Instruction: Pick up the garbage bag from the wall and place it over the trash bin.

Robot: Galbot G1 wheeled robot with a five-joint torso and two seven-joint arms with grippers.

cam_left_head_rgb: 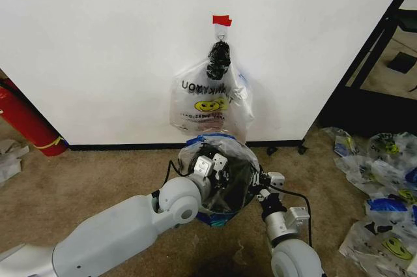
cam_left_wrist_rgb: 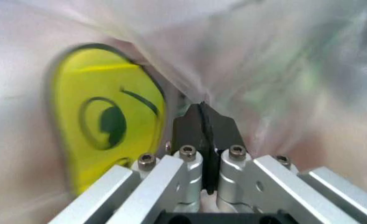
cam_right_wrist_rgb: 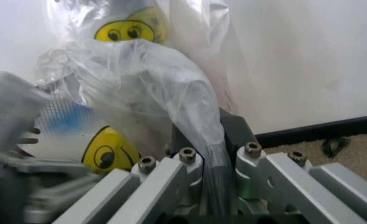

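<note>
The garbage bag (cam_left_head_rgb: 207, 142), thin and clear with blue patches, is draped over the trash bin (cam_left_head_rgb: 228, 204) on the carpet below the wall (cam_left_head_rgb: 98, 42). My left gripper (cam_left_head_rgb: 212, 165) sits over the bin's mouth, shut on a fold of the bag (cam_left_wrist_rgb: 277, 79) next to its yellow smiley face (cam_left_wrist_rgb: 102, 126). My right gripper (cam_left_head_rgb: 264, 182) is at the bin's right rim, shut on a bunched strand of the same bag (cam_right_wrist_rgb: 152, 88). The left gripper's fingertips (cam_left_wrist_rgb: 203, 114) meet with film pinched between them. The right gripper (cam_right_wrist_rgb: 211, 140) has plastic running down between its fingers.
A thick bundle of like bags (cam_left_head_rgb: 208, 101) with a black knot hangs from the hook (cam_left_head_rgb: 221, 27) under the red tape (cam_left_head_rgb: 221, 20). A red cylinder (cam_left_head_rgb: 26, 120) leans at the left. A heap of smiley bags (cam_left_head_rgb: 384, 192) and a black frame (cam_left_head_rgb: 371, 49) stand at the right.
</note>
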